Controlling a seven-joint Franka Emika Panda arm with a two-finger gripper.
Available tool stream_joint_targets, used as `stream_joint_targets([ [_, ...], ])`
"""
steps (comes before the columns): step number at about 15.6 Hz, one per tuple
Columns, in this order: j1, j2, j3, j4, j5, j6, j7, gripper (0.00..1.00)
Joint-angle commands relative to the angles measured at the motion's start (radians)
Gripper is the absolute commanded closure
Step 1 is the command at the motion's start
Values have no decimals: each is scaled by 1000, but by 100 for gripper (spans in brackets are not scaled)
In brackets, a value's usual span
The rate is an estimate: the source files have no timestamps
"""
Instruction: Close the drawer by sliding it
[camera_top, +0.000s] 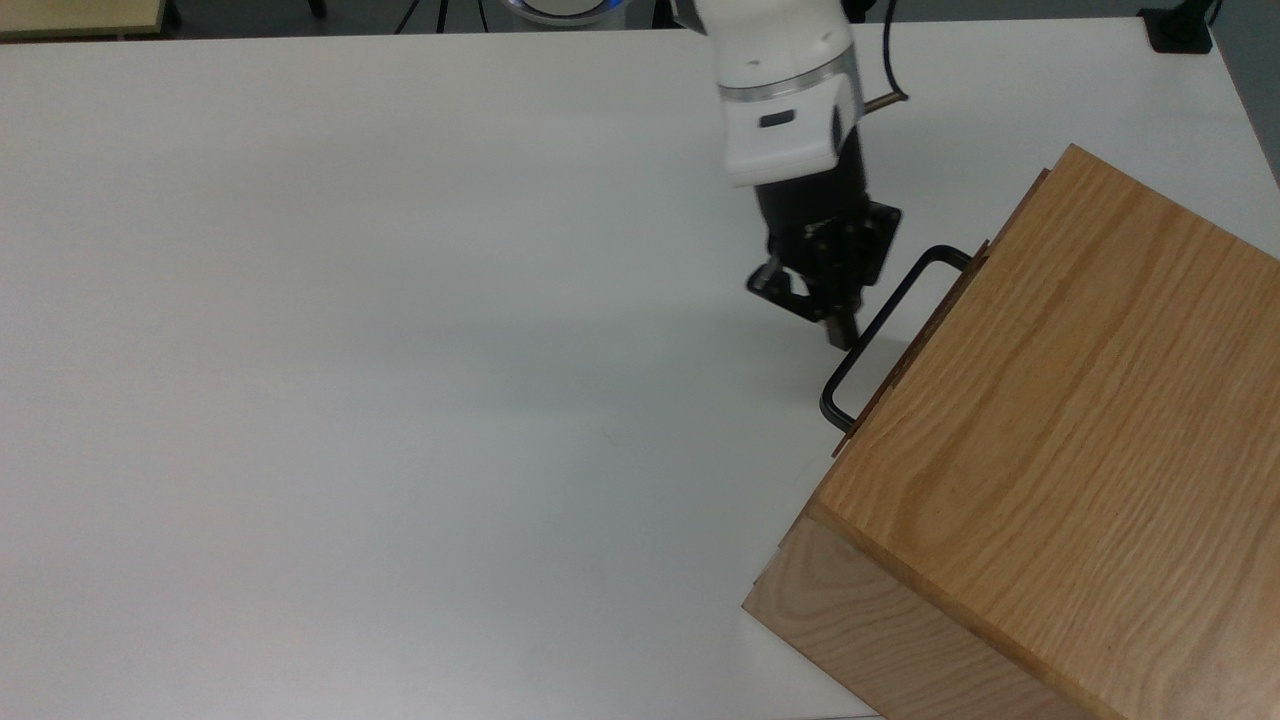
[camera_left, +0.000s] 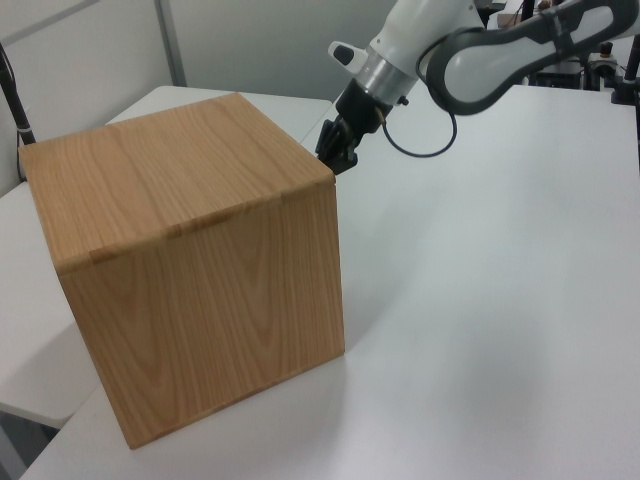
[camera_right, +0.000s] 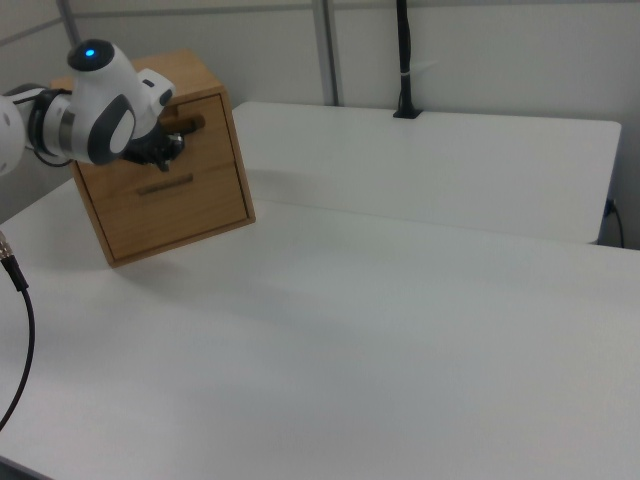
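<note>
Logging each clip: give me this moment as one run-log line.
drawer: shut, flush with cabinet | gripper: beside handle, not gripping it | table: white

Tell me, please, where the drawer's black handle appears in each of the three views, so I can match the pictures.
Top view: the handle runs diagonally right of centre, off the cabinet's left edge, just beside the claw.
Left view: I cannot make out the handle; the cabinet's upper right corner and the arm hide that spot.
Right view: upper left, a dark bar on the cabinet's front.
Shared landmark: the cabinet.
</note>
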Motion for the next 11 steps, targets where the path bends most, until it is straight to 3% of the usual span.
stream_joint_targets([
  [1, -60, -96, -31, -19, -1, -242, 19, 100],
  [6, -80, -218, -129, -27, -127, -600, 132, 100],
  [8, -79, -284, -193, -25, -133, -764, 186, 100],
  [11, -80, -340, -237, -22, -153, -905, 261, 100],
])
